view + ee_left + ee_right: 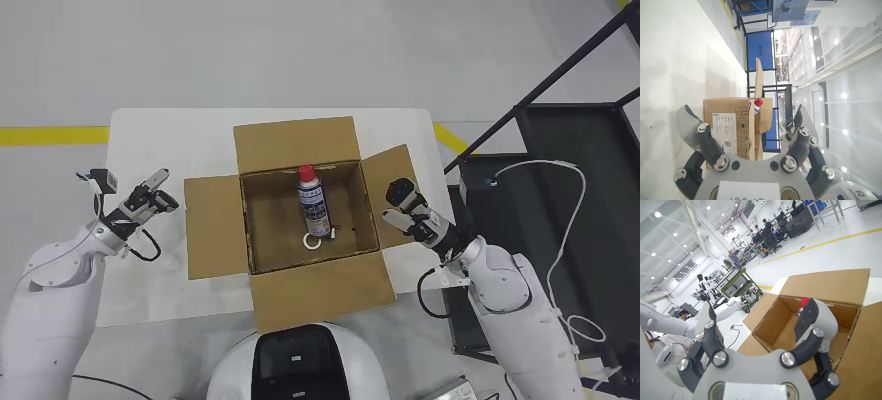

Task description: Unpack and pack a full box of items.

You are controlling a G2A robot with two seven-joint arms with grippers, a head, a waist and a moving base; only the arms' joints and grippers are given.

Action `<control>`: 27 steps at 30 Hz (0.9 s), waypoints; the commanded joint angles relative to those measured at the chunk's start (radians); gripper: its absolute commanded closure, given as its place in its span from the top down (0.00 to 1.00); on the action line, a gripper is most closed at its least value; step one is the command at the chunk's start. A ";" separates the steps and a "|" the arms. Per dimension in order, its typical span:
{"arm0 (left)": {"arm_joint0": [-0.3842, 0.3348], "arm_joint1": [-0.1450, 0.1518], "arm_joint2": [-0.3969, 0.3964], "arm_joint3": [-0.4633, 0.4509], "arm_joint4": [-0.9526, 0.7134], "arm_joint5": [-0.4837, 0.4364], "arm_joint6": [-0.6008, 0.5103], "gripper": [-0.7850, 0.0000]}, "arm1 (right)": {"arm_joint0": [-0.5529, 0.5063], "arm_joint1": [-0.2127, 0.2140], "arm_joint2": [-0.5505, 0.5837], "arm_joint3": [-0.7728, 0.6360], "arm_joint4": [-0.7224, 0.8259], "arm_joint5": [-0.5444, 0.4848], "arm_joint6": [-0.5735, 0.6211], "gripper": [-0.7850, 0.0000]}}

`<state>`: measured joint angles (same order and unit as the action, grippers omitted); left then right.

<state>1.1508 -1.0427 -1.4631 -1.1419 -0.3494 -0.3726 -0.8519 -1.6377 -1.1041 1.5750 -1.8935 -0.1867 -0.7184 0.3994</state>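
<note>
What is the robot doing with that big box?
It is at an open cardboard box on a white table. A red-capped spray can stands inside, a small white ring beside it. The left gripper and right gripper are open and empty, one at each side of the box.

Spray can [800, 311] half hidden behind right claw [758, 305]; white item [313, 240] unidentifiable.

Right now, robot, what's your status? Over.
Left end effector open, empty. Right end effector open, over side flap. Red-capped spray can standing inside open brown cardboard box. Nothing blocking.
</note>
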 commanded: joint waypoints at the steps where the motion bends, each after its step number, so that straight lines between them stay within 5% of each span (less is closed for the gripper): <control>1: 0.000 0.000 0.000 0.000 0.000 0.000 0.000 1.00 | -0.001 -0.001 -0.001 0.000 0.010 0.006 -0.009 1.00; 12: -0.024 -0.032 0.104 0.034 -0.028 -0.014 0.080 1.00 | -0.006 0.002 0.067 0.013 0.111 0.057 -0.056 1.00; 17: -0.054 -0.041 0.123 0.040 -0.097 -0.031 0.024 1.00 | -0.026 0.002 0.103 0.029 0.106 0.094 -0.091 1.00; 27: -0.029 -0.029 0.068 -0.121 -0.220 0.002 -0.127 1.00 | -0.030 -0.008 0.108 0.133 0.076 0.189 -0.204 1.00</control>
<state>1.1212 -1.0714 -1.3959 -1.2456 -0.5624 -0.3793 -0.9672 -1.6705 -1.1119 1.6811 -1.7773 -0.0983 -0.5419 0.2077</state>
